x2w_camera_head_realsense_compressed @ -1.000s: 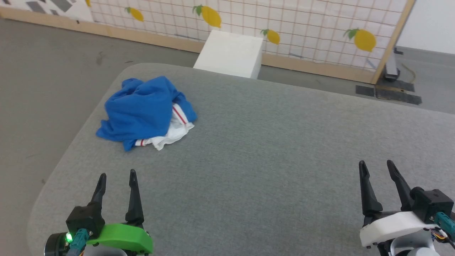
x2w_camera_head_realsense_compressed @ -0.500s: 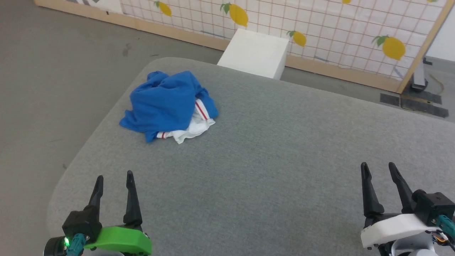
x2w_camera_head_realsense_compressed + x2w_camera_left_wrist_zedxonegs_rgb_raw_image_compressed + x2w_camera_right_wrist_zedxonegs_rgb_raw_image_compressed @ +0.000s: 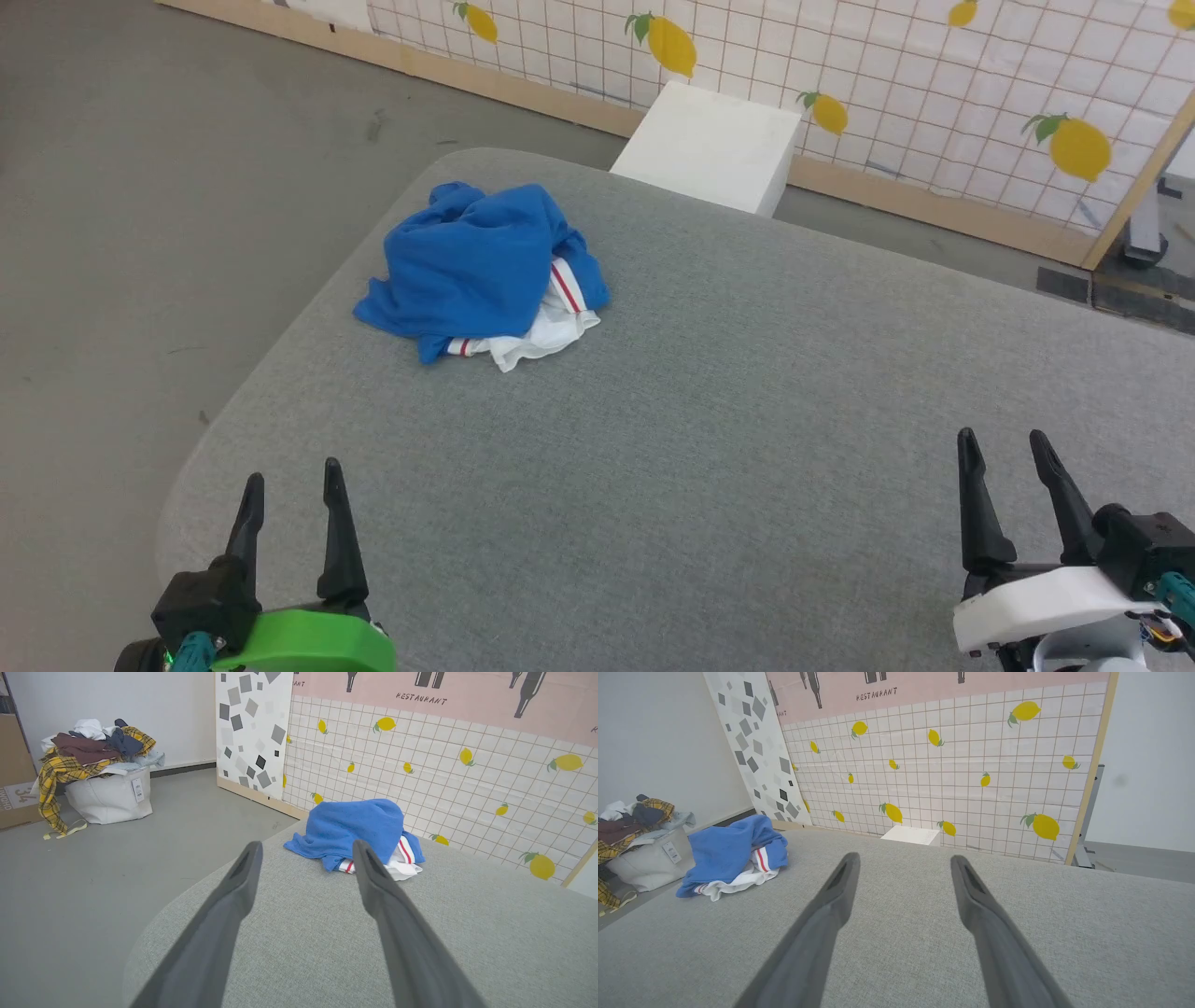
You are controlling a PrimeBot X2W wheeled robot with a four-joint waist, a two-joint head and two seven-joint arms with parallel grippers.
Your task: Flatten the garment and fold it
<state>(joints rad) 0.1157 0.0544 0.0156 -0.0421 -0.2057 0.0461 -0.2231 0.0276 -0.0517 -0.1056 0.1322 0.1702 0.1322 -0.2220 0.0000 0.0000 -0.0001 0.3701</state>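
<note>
garment (image 3: 481, 271): soft blue knit crumpled in a rounded heap, white red-striped trim poking out beneath, near the far-left corner of the table (image 3: 709, 420) | progress: nothing flattened or folded yet, every step left | table: grey woven padding, rounded corners | left gripper (image 3: 292, 471), right gripper (image 3: 1002, 435): fingers parted, empty, well apart from the heap

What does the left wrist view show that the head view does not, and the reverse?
Left wrist view adds: a basket of clothes, a restaurant poster. Head view adds: the right gripper, open, and a white box. Both share: the crumpled garment, the grey table, the lemon wall, the open left gripper.
</note>
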